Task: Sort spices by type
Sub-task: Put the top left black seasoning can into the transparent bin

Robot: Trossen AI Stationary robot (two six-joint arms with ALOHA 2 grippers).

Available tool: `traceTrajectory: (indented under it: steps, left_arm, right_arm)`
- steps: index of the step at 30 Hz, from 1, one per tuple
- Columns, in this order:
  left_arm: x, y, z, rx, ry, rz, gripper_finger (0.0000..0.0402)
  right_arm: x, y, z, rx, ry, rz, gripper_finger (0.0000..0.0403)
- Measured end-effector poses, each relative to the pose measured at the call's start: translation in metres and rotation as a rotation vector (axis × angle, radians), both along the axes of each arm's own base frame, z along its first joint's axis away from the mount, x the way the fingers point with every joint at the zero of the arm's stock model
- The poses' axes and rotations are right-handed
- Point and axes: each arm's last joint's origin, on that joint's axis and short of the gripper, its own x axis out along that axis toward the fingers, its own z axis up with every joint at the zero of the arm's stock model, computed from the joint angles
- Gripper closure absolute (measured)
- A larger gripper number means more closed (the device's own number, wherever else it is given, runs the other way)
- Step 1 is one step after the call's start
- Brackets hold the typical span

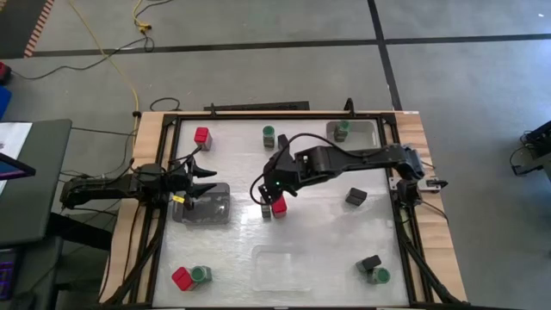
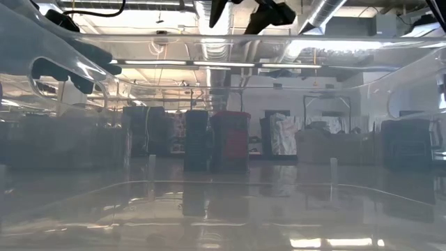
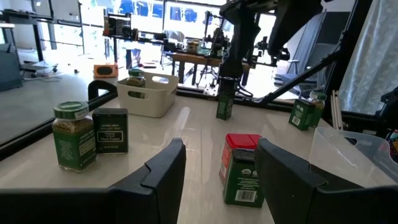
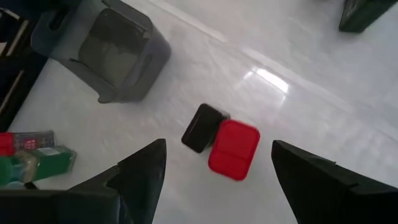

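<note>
Right claw (image 4: 214, 171) hangs open directly above the red tin (image 4: 233, 149), black box (image 4: 202, 127) touching alongside.

The pale table (image 1: 318, 232) carries scattered spices (image 1: 278, 207), a grey tray (image 1: 203, 207), a clear tray and a beige tray.

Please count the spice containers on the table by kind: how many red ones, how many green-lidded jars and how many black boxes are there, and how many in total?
Red containers: 3
Green-lidded jars: 4
Black boxes: 4
Total: 11, as counted in the high view
</note>
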Motion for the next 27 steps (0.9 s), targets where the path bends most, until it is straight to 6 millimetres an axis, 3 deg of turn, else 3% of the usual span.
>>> traceTrajectory:
  steps: [23,27]
  left_arm:
    - [0.0,0.0,0.0,0.0,0.0,0.0,0.0219]
    - [0.0,0.0,0.0,0.0,0.0,0.0,0.0219]
  right_arm:
    - [-0.009,0.021,0.003,0.055,-0.001,-0.051,0.0085]
    - [-0.016,0.022,0.0,0.051,0.071,-0.07,0.0085]
